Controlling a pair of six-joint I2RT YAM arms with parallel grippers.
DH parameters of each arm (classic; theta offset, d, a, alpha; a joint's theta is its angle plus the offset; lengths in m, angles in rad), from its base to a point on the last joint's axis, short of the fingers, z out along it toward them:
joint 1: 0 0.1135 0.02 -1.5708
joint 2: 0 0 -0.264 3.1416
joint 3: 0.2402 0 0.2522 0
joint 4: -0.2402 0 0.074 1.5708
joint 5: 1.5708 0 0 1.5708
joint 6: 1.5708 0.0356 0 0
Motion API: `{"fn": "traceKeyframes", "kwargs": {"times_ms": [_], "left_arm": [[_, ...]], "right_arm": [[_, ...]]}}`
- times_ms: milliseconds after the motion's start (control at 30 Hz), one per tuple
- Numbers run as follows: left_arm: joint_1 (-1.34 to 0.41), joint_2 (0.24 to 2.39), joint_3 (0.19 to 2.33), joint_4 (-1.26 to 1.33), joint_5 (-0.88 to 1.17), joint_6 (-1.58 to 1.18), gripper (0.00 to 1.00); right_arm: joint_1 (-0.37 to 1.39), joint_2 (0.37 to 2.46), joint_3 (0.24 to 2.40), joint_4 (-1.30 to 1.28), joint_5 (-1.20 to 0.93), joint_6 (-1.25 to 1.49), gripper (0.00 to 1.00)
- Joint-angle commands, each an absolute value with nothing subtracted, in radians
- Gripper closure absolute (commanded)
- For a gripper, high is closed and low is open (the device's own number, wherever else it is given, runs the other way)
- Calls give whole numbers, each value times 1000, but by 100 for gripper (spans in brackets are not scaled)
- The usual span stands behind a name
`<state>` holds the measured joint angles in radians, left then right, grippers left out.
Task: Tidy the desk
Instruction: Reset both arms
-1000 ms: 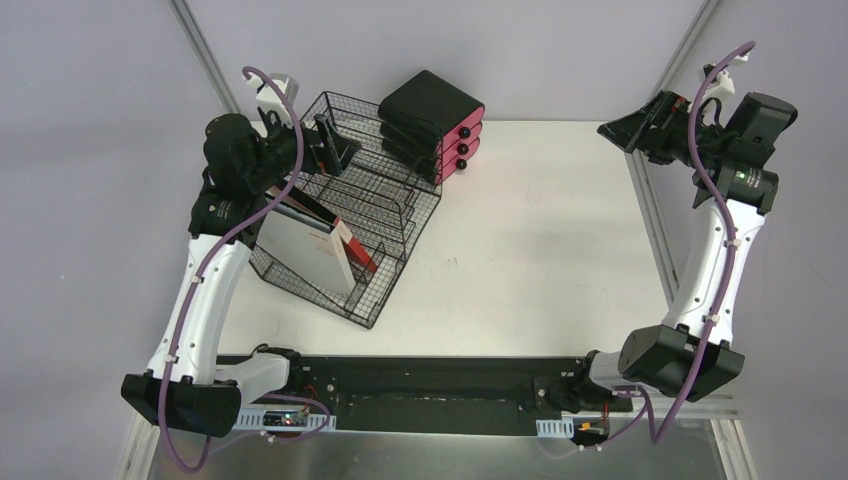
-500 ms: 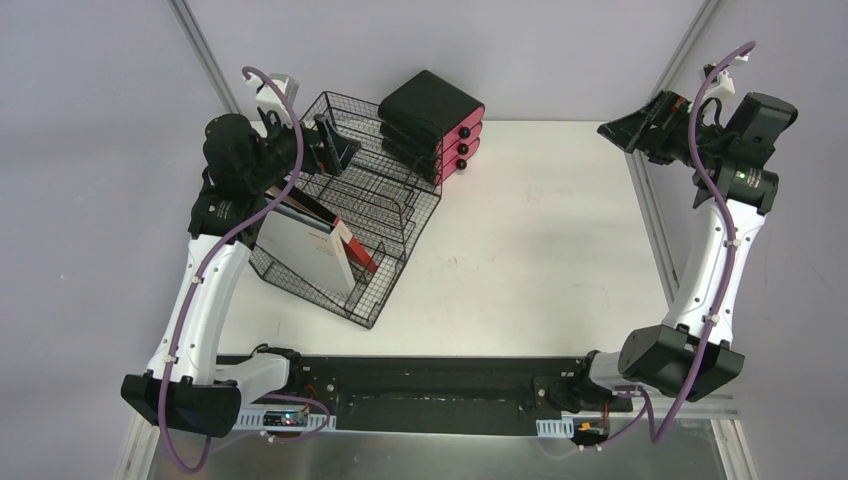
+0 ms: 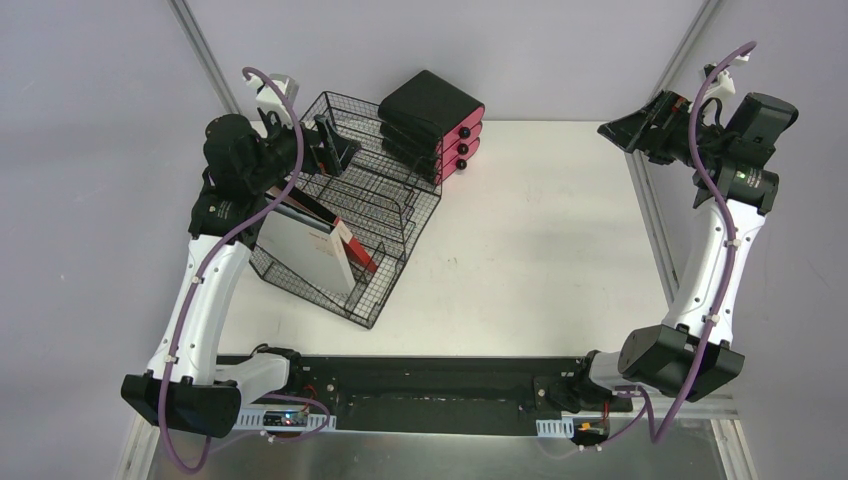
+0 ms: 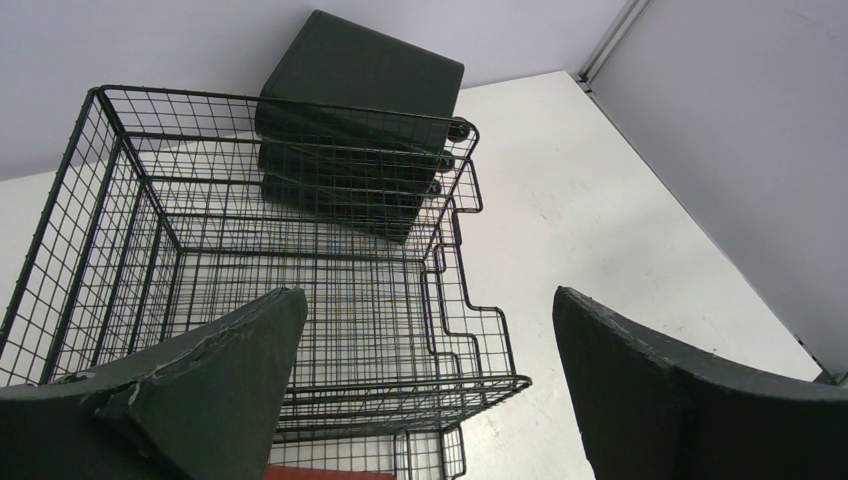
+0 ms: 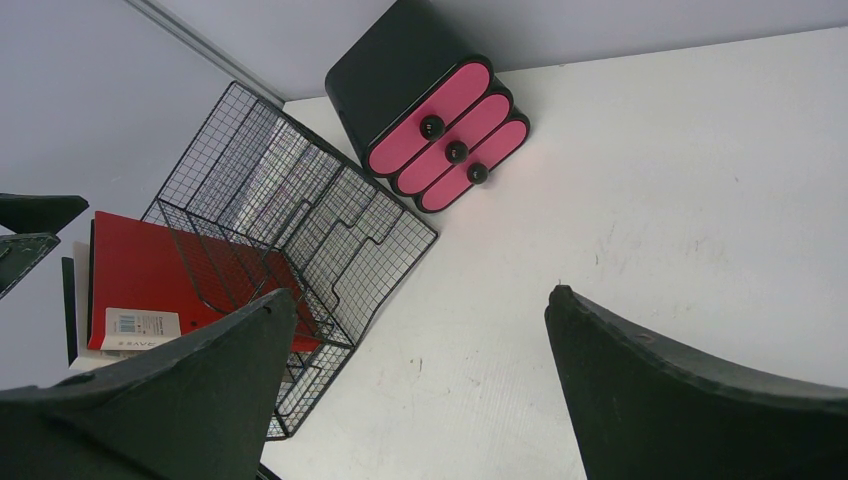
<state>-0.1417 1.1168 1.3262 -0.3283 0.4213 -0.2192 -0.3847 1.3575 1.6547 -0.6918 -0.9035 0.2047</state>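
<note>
The desk [image 3: 540,240] is a large white tabletop with a metal-framed edge. A black wire file rack [image 3: 375,205] stands at its left back, with a white-and-red notebook [image 3: 310,245] upright in its front slot. My left gripper [image 3: 330,145] hovers open over the rack's back end, holding nothing; in the left wrist view the gripper [image 4: 425,300] looks down into the mesh rack [image 4: 300,250]. My right gripper [image 3: 635,130] hangs open and empty, high over the desk's far right corner. The right wrist view has that gripper [image 5: 420,295] above the bare desk [image 5: 650,200].
A black drawer unit with three pink drawers [image 3: 435,125] stands behind the rack, touching or nearly touching it, and shows again as the drawer unit [image 5: 440,110]. Grey walls and metal posts close in the back and sides. The red notebook [image 5: 150,270] shows through the rack [image 5: 300,220].
</note>
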Motion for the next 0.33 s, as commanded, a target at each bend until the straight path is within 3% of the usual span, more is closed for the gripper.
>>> {"fn": "traceKeyframes", "kwargs": {"times_ms": [0, 300], "left_arm": [[-127, 1085, 1326, -284, 427, -202, 1], [-128, 1085, 1325, -284, 428, -202, 1]], "right_arm": [[-394, 1321, 1651, -647, -921, 218, 1], [-396, 1318, 1644, -640, -939, 214, 1]]}}
